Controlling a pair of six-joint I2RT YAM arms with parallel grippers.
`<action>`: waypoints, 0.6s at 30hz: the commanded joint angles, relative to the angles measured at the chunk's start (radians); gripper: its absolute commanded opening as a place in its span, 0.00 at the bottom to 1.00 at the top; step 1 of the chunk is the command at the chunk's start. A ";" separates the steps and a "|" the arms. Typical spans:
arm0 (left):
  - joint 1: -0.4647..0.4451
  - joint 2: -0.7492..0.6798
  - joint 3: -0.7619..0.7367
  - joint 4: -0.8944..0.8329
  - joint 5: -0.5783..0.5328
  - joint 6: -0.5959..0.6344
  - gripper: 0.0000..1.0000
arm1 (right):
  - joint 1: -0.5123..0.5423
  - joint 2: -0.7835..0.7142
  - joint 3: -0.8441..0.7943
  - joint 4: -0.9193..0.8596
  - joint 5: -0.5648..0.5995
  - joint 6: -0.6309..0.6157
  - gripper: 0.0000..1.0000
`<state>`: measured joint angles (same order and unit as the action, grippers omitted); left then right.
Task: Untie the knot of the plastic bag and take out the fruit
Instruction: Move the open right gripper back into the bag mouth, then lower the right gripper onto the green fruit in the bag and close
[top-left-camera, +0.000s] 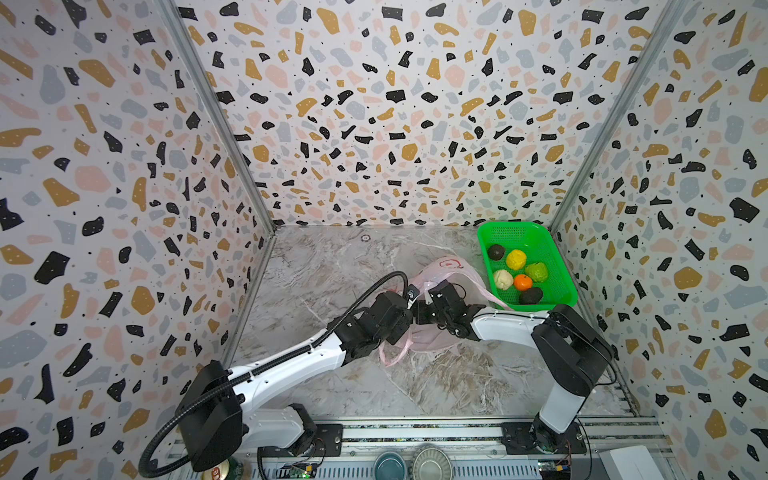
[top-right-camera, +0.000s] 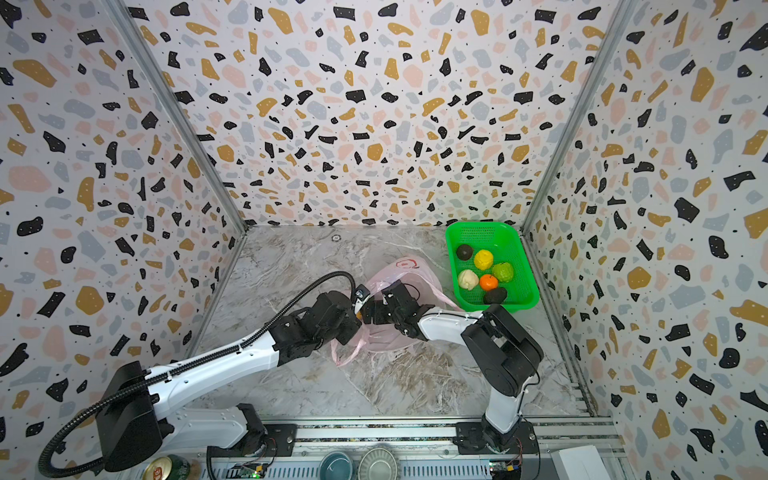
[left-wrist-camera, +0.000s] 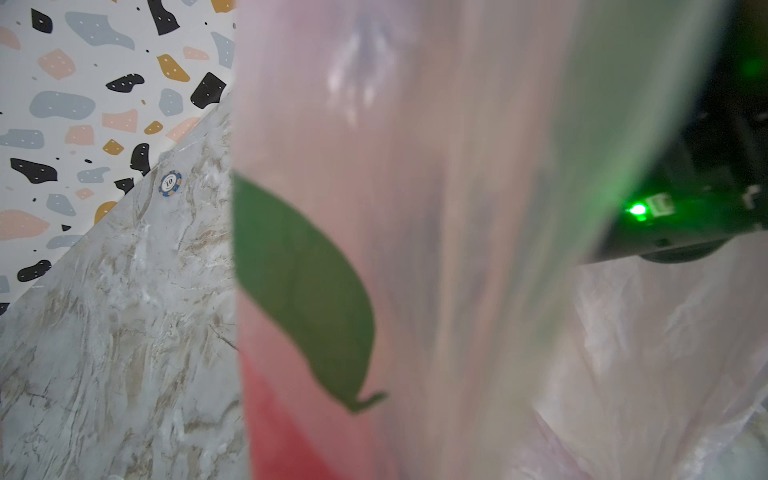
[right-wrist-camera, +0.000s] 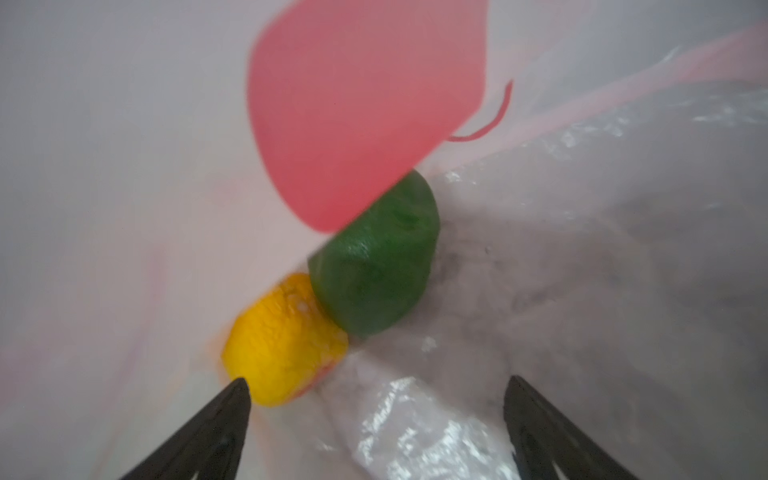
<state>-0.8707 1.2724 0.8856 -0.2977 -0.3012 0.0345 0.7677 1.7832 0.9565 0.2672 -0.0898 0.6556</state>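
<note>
The plastic bag (top-left-camera: 446, 266) (top-right-camera: 405, 270) lies pale pink on the marble table, mid-right in both top views. My left gripper (top-left-camera: 409, 296) is shut on its raised rim, and the film (left-wrist-camera: 436, 208) hangs right across the left wrist view, hiding the jaws. My right gripper (right-wrist-camera: 378, 388) (top-left-camera: 432, 291) is open inside the bag. Just ahead of its fingertips lie a yellow fruit (right-wrist-camera: 286, 345) and a dark green fruit (right-wrist-camera: 374, 266) under the red print (right-wrist-camera: 357, 112). A loose handle loop (top-left-camera: 390, 355) rests on the table. The knot is out of view.
A green mesh basket (top-left-camera: 511, 226) (top-right-camera: 482, 226) at the back right holds several fruit, among them yellow (top-left-camera: 515, 259) and orange (top-left-camera: 523, 282). A poker chip (top-left-camera: 365, 237) lies near the back wall. Two bowls (top-left-camera: 390, 465) and a can (top-left-camera: 220, 471) stand on the front rail.
</note>
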 joint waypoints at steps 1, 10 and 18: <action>0.006 -0.009 -0.017 0.020 0.019 0.010 0.00 | 0.000 0.028 0.041 0.056 -0.010 0.064 0.97; 0.006 -0.017 -0.036 0.016 0.045 0.014 0.00 | 0.001 0.128 0.110 0.063 0.100 0.099 0.97; 0.006 -0.041 -0.045 -0.012 0.036 0.009 0.00 | -0.006 0.176 0.186 -0.040 0.246 0.085 0.93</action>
<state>-0.8707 1.2629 0.8528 -0.2996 -0.2695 0.0410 0.7673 1.9648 1.0969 0.2893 0.0727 0.7422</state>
